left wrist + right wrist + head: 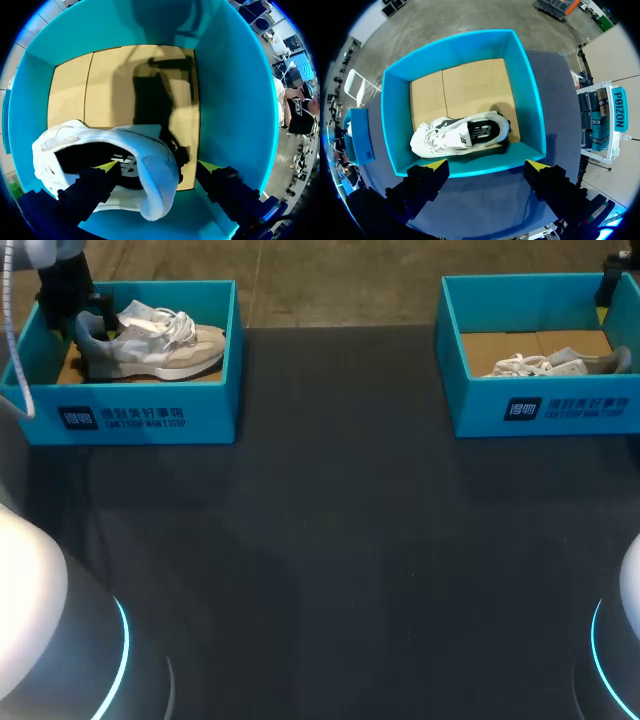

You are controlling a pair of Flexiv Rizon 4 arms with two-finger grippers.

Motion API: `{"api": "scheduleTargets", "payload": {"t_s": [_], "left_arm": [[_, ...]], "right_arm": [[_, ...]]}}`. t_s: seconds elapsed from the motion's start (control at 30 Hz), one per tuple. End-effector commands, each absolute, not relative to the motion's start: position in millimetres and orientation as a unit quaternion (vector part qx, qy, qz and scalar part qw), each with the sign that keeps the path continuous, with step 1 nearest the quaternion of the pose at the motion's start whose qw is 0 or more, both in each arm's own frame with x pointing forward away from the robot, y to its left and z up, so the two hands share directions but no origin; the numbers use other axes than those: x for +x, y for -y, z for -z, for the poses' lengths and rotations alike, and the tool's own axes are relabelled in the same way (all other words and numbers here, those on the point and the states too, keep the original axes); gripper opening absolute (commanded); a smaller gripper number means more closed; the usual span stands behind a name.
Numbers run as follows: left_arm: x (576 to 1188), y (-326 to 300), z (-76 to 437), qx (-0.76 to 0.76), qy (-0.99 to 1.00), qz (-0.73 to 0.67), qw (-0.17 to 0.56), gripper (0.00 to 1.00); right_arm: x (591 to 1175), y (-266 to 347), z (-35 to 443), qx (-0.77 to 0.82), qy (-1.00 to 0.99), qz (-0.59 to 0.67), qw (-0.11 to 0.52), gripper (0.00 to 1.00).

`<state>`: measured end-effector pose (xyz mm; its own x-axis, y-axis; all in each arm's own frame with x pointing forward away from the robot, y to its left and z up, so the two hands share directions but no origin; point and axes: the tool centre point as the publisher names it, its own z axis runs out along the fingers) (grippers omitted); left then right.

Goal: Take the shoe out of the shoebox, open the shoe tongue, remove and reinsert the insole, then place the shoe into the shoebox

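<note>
Walled in by a teal cardboard shoebox (200, 420), the grey-white mesh sneaker (150, 345) is being kept lengthwise, toe rightward; the left end effector (160, 166) and right end effector (487, 164) are being held apart.

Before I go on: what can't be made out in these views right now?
Left wrist view: front of the left shoe, hidden under the left gripper.
Head view: lower side of the right shoe, behind the right shoebox wall; right gripper, mostly cut off by the edge.
</note>
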<state>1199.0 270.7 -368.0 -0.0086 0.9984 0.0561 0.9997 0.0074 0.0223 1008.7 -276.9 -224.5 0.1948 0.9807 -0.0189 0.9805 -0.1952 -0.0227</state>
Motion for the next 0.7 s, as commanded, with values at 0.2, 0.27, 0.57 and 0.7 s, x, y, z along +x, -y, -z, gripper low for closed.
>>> {"api": "scheduleTargets", "payload": {"t_s": [0.2,0.27,0.57,0.7], "left_arm": [[1213,-275,382,-0.7,0.714,0.01,0.035,1.0],[1213,-277,385,-0.699,0.714,0.008,0.038,1.0],[1206,-281,390,-0.697,0.716,-0.004,0.04,0.83],[1201,-281,392,-0.698,0.715,-0.006,0.042,0.46]], "right_arm": [[1008,277,224,-0.773,0.634,-0.015,0.002,1.0],[1008,277,224,-0.773,0.634,-0.015,0.002,1.0],[1008,277,224,-0.773,0.634,-0.015,0.002,1.0],[1008,277,224,-0.773,0.634,-0.015,0.002,1.0]]}}
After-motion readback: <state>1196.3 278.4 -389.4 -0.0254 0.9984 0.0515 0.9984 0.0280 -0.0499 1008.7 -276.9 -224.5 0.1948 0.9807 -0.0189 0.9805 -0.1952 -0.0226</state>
